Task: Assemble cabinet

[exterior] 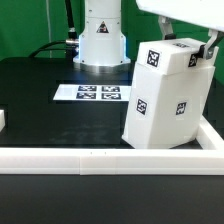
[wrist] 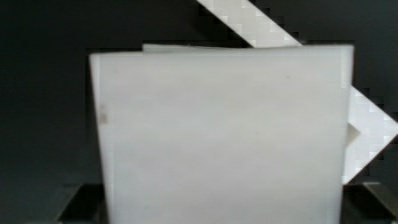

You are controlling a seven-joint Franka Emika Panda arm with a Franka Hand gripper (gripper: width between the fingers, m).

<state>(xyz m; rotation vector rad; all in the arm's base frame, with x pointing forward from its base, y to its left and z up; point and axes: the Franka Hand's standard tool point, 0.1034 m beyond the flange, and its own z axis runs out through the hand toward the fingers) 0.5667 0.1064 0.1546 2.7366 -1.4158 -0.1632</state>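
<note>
The cabinet [exterior: 165, 95] is a tall white box with black-and-white marker tags on its sides. It stands tilted at the exterior view's right, its lower edge near the white rail. My gripper [exterior: 205, 48] comes down from the upper right and is shut on the cabinet's top edge. In the wrist view the cabinet's plain white face [wrist: 214, 130] fills the picture. My gripper [wrist: 214, 212] has a dark finger [wrist: 64, 205] on either side of it, tight against its sides.
The marker board [exterior: 92, 93] lies flat on the black table left of the cabinet. A long low white rail [exterior: 100, 158] runs along the front and turns up the right side [exterior: 212, 135]. The robot base [exterior: 100, 35] stands at the back. A small white piece [exterior: 2, 120] sits at the left edge.
</note>
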